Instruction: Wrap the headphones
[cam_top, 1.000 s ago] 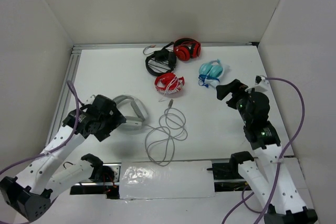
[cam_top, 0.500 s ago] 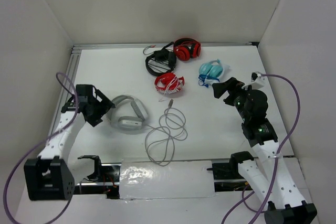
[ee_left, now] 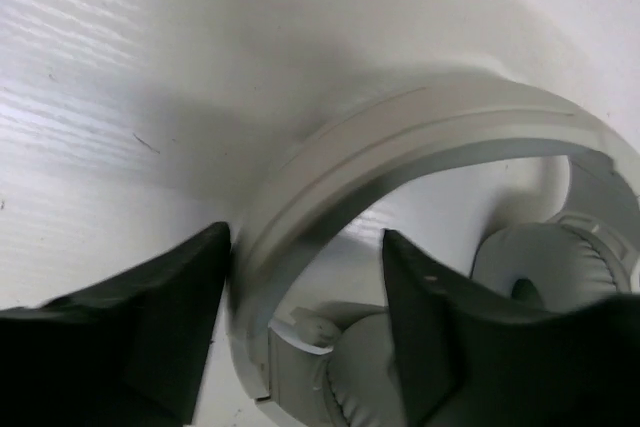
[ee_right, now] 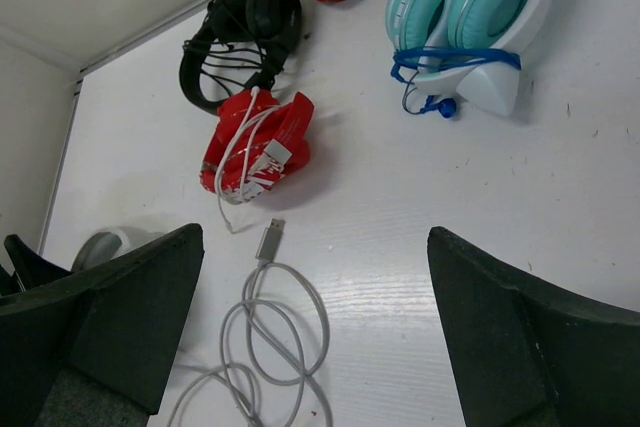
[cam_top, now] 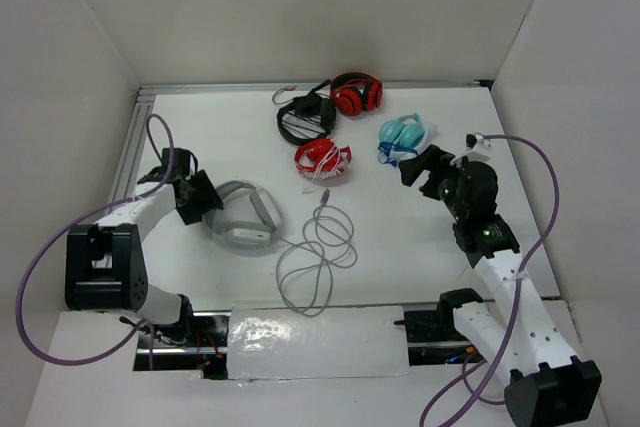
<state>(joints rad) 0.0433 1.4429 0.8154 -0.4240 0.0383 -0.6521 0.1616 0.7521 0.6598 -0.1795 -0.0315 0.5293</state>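
The headphones [cam_top: 243, 215] lay at about 9 o'clock on the bench [cam_top: 390, 237], headband [ee_left: 420, 137] arched toward 12 and an earcup [ee_left: 560, 267] toward 6. Their cable [cam_top: 315, 252] sprawled in loose loops at 4 o'clock of them, with its plug [ee_right: 270, 240] pointing to 12. The left jaws stood open astride the headband's 9 o'clock side, not closed on it. The right jaws hung wide open and empty at 3 o'clock, near the blue pair [ee_right: 470, 7].

Headphones [cam_top: 243, 215] lie on the left of the desk [cam_top: 400, 267], the left tool [cam_top: 210, 202] straddling their headband; their cable [cam_top: 316, 255] coils to their right, and four other pairs [cam_top: 322, 159] sit behind, toward the far edge
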